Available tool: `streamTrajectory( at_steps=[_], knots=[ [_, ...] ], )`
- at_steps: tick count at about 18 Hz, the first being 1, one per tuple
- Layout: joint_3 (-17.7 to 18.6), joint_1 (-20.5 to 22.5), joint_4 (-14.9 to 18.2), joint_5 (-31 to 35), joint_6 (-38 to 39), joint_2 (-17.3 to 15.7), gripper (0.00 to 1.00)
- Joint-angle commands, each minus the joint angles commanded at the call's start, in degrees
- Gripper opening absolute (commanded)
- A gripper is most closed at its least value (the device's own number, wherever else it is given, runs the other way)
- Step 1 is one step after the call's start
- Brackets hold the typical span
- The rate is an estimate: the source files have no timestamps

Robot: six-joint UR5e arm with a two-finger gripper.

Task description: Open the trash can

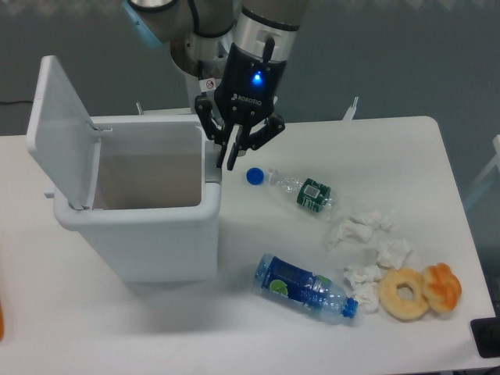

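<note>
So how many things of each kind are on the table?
Trash can: 1, lid up
Plastic bottles: 2
Crumpled tissues: 3
Doughnuts or pastries: 2
Total: 8

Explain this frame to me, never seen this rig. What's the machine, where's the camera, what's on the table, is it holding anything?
One fixed camera looks down at a white table from the front. The machine is a single robot arm; its two-finger gripper hangs at the right rim of the trash can. The fingers look close together with nothing visibly between them. The can's lid already stands open on the left, and no contents are visible inside. To its right lie a clear bottle with a green label, a blue-labelled bottle, crumpled tissues, a donut and a small pastry.
</note>
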State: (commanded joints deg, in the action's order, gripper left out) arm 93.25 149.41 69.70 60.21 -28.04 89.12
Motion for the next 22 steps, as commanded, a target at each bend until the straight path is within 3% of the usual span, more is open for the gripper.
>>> streamTrajectory(
  at_steps=[2, 4, 5, 8, 13, 15, 18, 22],
  knots=[
    [0.0, 2.02, -1.14, 0.09, -1.22, 1.92, 0.9],
    [0.0, 3.51, -2.2, 0.61, -3.5, 4.73, 1.0],
    [-0.44, 6.22, -2.55, 1.83, -6.65, 7.36, 1.0],
    [-0.7, 7.39, -2.47, 9.73, -11.24, 10.1, 1.0],
    [-3.34, 9.32, -4.75, 10.72, -14.74, 14.94, 1.0],
    [-3.52, 10.2, -4.4, 11.86, -26.39, 16.17, 1.0],
    [-3.43, 10.91, -2.47, 20.98, -47.76, 16.61, 1.0],
    [-4.56, 12.13, -3.17, 24.08, -51.24, 20.38, 1.0]
  ],
)
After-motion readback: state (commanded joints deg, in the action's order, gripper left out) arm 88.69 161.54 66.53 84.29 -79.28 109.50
